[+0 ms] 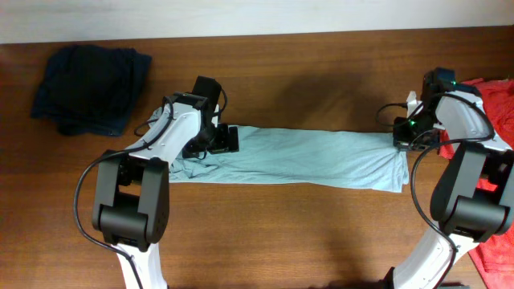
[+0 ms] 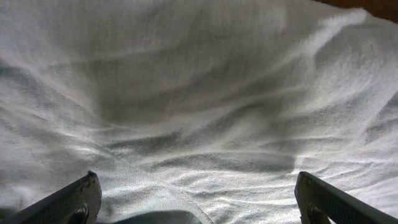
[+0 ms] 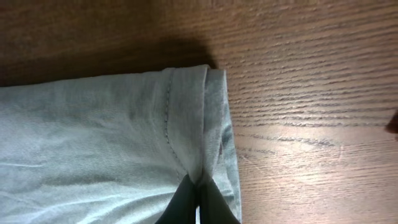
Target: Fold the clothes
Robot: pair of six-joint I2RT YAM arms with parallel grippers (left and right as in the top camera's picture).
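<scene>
At the far left of the counter [image 1: 305,72] lies the dark navy garment [image 1: 90,88], bunched and well apart from the work. Next comes the left gripper [image 1: 225,138], jaws spread wide over the left end of the pale T-shirt [image 1: 313,156], holding nothing; its wrist view shows only rumpled cloth between the fingers [image 2: 68,200]. The shirt lies as a long band across the middle of the counter. At its right end the right gripper [image 3: 198,202] is clamped on the hemmed edge (a thin pinch, right at the fold). The red shirt [image 1: 494,104] lies beyond it. The risk, as I judge it: with only one end held, any pull would drag and bunch the band, or the hem could slip free.
</scene>
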